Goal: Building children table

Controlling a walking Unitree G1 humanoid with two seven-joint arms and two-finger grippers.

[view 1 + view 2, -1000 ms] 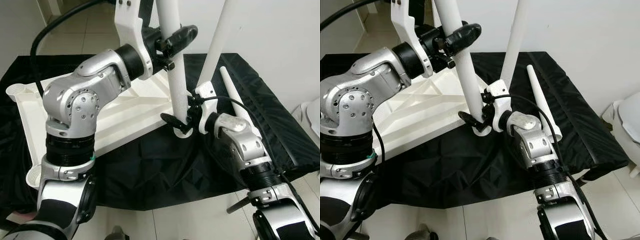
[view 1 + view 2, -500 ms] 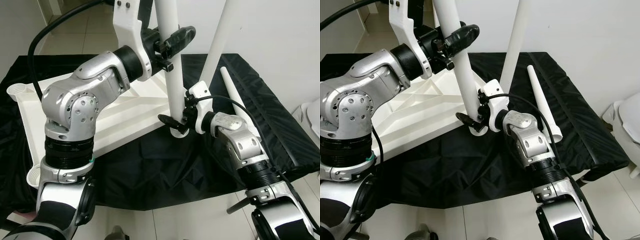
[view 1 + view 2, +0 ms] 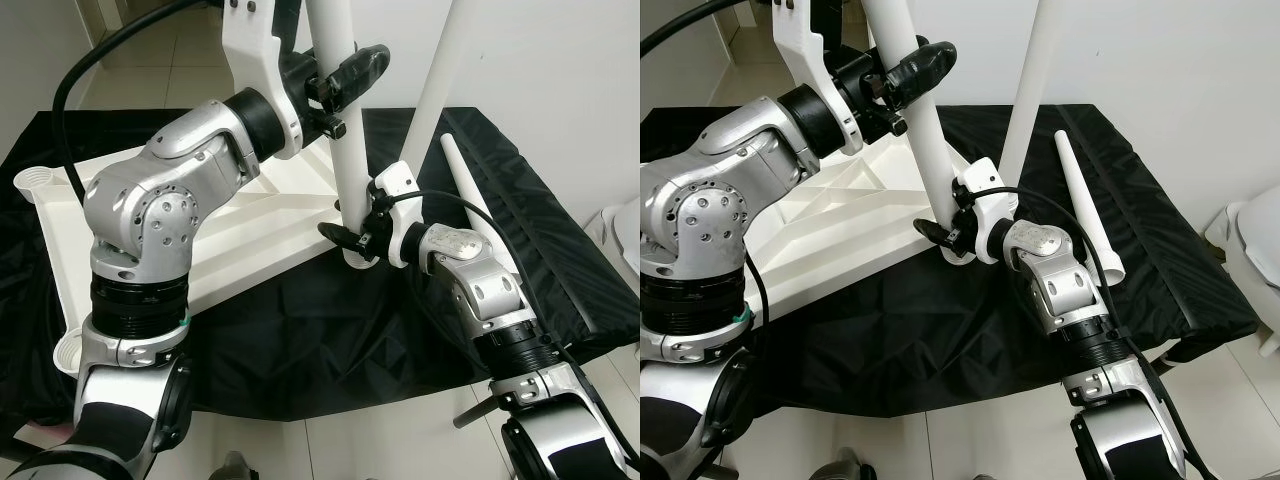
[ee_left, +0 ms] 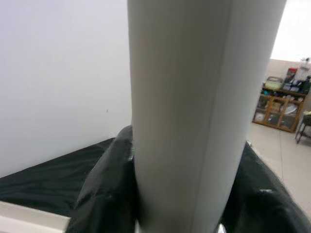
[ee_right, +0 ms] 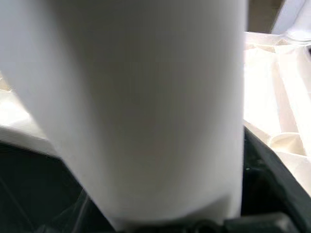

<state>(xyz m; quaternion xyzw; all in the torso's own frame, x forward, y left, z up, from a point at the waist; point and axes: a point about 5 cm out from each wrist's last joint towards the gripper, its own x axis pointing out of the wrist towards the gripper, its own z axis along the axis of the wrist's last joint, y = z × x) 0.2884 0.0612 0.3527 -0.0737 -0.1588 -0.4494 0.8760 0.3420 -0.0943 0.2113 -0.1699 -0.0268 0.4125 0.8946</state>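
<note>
Since a second ago my right gripper [image 3: 350, 238] slid a bit left along with the leg's [image 3: 338, 120] base, fingers clamped on it well above the table. Left gripper [image 3: 335, 75] is closed round the same plain white tube higher up. Tabletop's upside down on black cloth [image 3: 330, 340], spare leg [image 3: 466, 185] lying beside.

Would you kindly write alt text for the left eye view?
Both tools grip one upright white table leg, the left tool high, the right tool at its base, in the air near the upturned white tabletop. Black cloth lies underneath.
</note>
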